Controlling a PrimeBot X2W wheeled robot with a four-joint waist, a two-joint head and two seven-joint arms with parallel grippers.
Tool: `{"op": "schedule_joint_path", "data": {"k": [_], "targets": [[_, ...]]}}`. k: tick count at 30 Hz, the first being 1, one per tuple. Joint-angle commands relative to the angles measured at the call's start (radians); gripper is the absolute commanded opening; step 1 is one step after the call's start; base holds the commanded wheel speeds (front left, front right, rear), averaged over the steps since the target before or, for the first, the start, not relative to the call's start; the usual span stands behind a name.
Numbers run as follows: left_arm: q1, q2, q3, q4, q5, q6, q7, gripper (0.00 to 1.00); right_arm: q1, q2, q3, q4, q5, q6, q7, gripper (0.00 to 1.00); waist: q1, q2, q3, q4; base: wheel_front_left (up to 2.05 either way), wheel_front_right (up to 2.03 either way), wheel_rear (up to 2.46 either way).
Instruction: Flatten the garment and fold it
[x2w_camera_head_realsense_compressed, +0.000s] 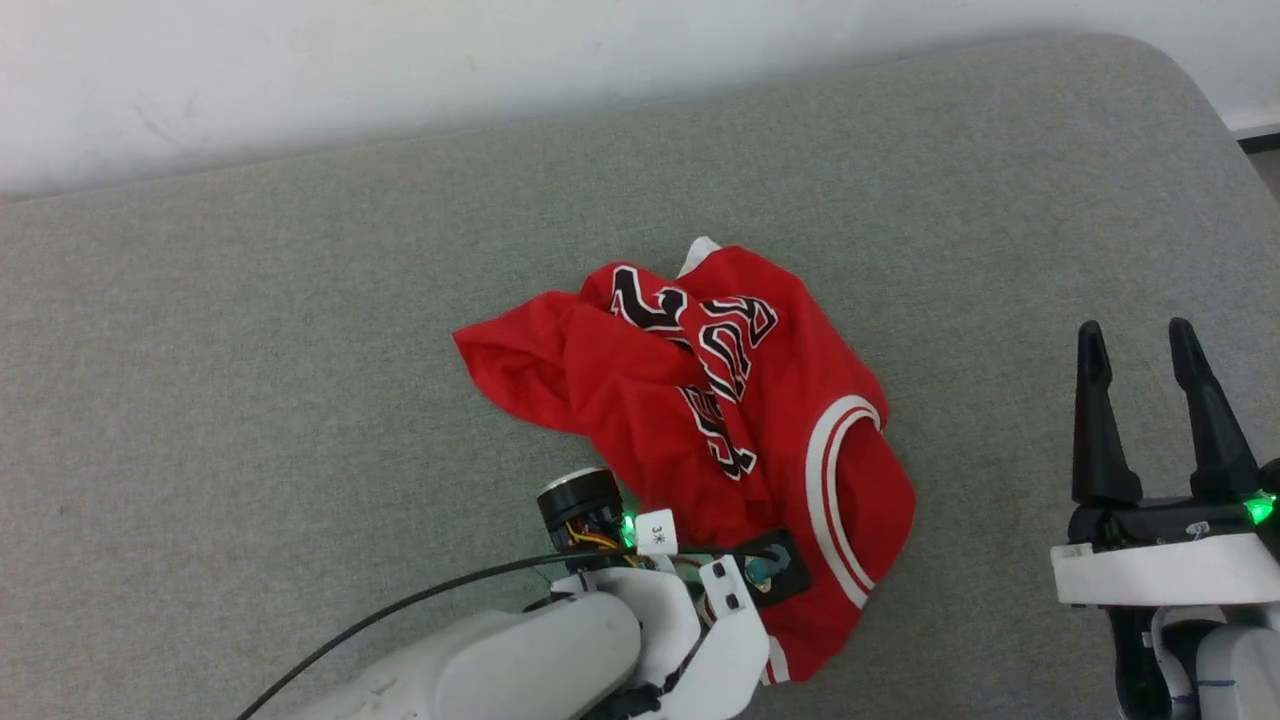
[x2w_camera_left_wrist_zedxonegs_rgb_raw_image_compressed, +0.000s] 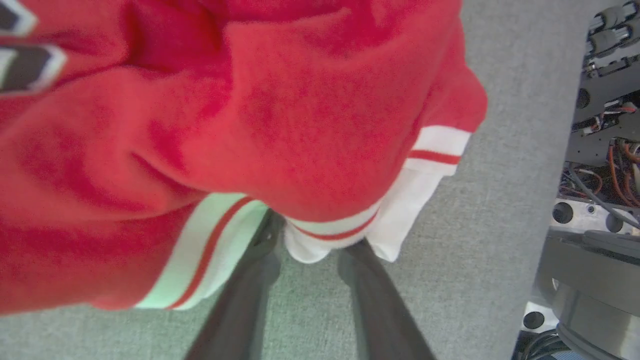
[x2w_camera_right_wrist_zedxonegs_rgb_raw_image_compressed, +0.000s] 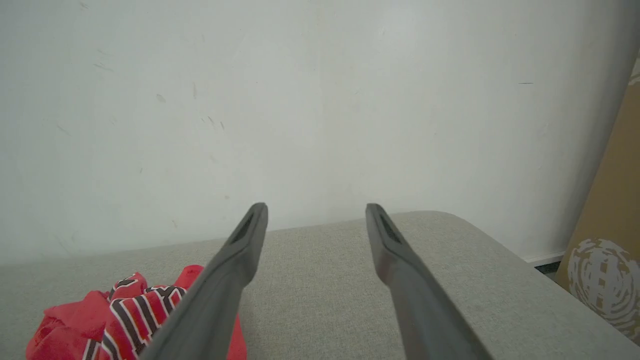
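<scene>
My left pincer (x2w_camera_left_wrist_zedxonegs_rgb_raw_image_compressed: 311, 247) sits at the near edge of the garment (x2w_camera_head_realsense_compressed: 700, 400). Its two smooth dark fingers (x2w_camera_left_wrist_zedxonegs_rgb_raw_image_compressed: 250, 300) stand apart where I can see them, but the tips are covered by a white cuff with a red stripe, so I cannot tell whether they grip cloth. A thin black cable (x2w_camera_head_realsense_compressed: 400, 600) runs along that forearm. Ahead of this pincer the garment lies in a soft, crumpled heap of matte red jersey, with black-and-white lettering buckled across its folds and a curved red-and-white striped band on the side toward my right pincer (x2w_camera_head_realsense_compressed: 1135, 330). It rests on the grey surface (x2w_camera_head_realsense_compressed: 250, 350), a coarse woven padding with a rounded far corner. Bare grey weave lies between the heap and my right pincer, which is well clear of the cloth, fingers parted and holding nothing. Beyond both pincers a scuffed white wall (x2w_camera_head_realsense_compressed: 400, 60) closes off the surface's far edge. To the right of my right pincer the surface drops away, and a brown cardboard panel (x2w_camera_right_wrist_zedxonegs_rgb_raw_image_compressed: 610, 225) with a pale print stands there.
</scene>
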Motion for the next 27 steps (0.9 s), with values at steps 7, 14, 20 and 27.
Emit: {"op": "schedule_joint_path", "data": {"k": [7,14,20,27], "targets": [[0.003,0.064,-0.017,0.03,-0.089,-0.007,-0.244,0.0,0.026,0.001,-0.017,0.006,-0.001,-0.001,-0.005,1.0,0.0001,0.0,-0.071,0.053,0.0,0.0,0.0],[0.054,0.236,0.117,-0.071,-0.128,0.103,-0.382,0.0,0.062,0.001,-0.027,-0.002,-0.012,-0.001,-0.005,1.0,0.0001,0.0,-0.118,0.11,0.0,0.0,0.0],[0.114,0.424,0.223,-0.12,-0.18,0.21,-0.403,0.0,0.072,0.001,-0.022,-0.005,-0.017,-0.001,-0.005,1.0,0.0001,0.0,-0.126,0.147,0.0,0.0,0.0],[0.197,0.576,0.292,-0.051,-0.249,0.292,-0.398,0.0,0.067,0.001,-0.013,-0.002,-0.023,-0.001,-0.005,1.0,0.0001,0.0,-0.122,0.147,0.0,0.0,0.0]]}}
